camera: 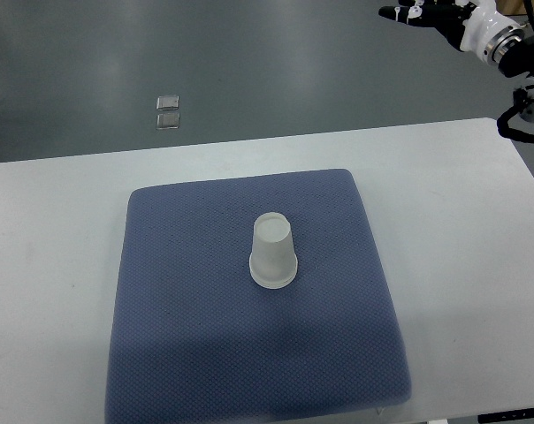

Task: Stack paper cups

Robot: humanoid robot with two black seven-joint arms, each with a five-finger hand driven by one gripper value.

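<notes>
A white paper cup (273,252) stands upside down near the middle of a blue-grey mat (187,336). It looks like one cup or a tight stack; I cannot tell which. My right hand (419,14) is raised at the top right corner, far beyond the table's back edge, its dark fingers spread and holding nothing. The right arm comes in from the right edge. No left arm shows.
The mat lies on a white table (46,265). Beyond the table's far edge is grey floor with two small clear squares (168,110) on it.
</notes>
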